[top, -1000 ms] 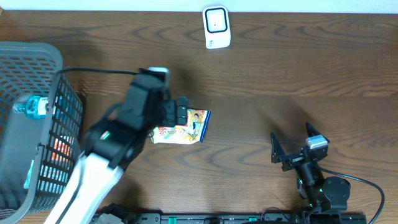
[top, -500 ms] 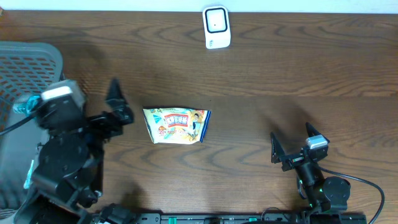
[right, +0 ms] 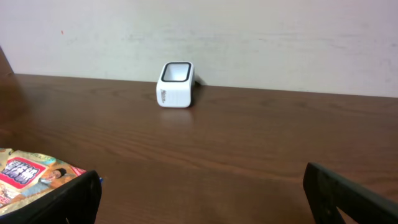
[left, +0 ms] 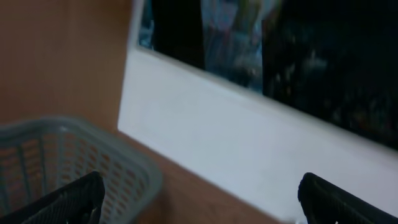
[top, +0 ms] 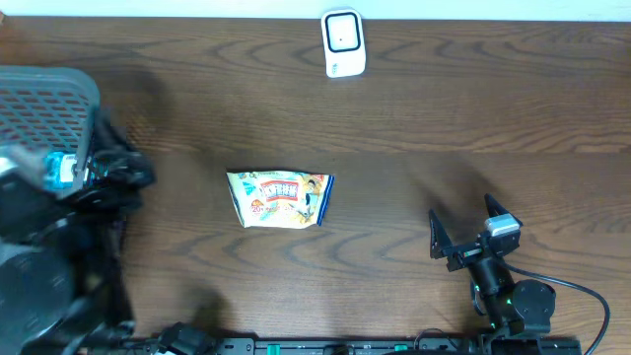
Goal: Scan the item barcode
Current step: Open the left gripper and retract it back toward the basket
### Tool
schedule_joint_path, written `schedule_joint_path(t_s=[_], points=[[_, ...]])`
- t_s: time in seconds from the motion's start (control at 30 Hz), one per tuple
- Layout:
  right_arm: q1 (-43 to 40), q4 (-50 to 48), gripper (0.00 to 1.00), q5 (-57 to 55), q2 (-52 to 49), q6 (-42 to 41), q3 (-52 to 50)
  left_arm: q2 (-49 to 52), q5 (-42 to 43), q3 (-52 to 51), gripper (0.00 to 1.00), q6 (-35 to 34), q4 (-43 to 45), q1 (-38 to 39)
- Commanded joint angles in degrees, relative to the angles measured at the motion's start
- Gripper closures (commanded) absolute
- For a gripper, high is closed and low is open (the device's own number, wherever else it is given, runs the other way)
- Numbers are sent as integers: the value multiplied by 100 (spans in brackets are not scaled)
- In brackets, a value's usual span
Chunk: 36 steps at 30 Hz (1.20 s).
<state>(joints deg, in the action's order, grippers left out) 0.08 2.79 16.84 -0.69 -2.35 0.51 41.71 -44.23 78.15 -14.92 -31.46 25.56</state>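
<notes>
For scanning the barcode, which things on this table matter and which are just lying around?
For the job:
snack packet
white scanner

Just lying about:
grey basket
blue-capped bottle

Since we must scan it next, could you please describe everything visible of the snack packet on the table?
The snack packet is a glossy, plastic-looking pouch, white and yellow with colourful print and a blue patch at one end. It lies flat, printed face up, near the middle of the wooden table. Only the table touches it; no barcode is visible.
</notes>
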Motion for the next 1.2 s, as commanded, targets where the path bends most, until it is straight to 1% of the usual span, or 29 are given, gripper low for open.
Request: schedule_joint_path(t_s=[0.0,0.13,0.27,0.5,0.67,0.97,1.17], points=[[39,17,1,-24,35,-37,-20,-26,-669,415,0,210,31,-24],[39,17,1,-24,35,-37,-20,-26,-1036,758,0,319,33,-24],[39,17,1,-24,35,-37,-20,-26,-1104,994,0,533,31,-24],[39,17,1,-24,35,-37,-20,-26,-1569,1189,0,560,52,-24],[39,17,1,-24,35,-37,-20,-26,-1589,1268,0,772,55,-24],[39,17,1,-24,35,-37,-20,-26,-1593,1290,0,785,24,-24],[39,17,1,-24,35,-37,-20,-26,-1596,1290,0,782,-341,-24]])
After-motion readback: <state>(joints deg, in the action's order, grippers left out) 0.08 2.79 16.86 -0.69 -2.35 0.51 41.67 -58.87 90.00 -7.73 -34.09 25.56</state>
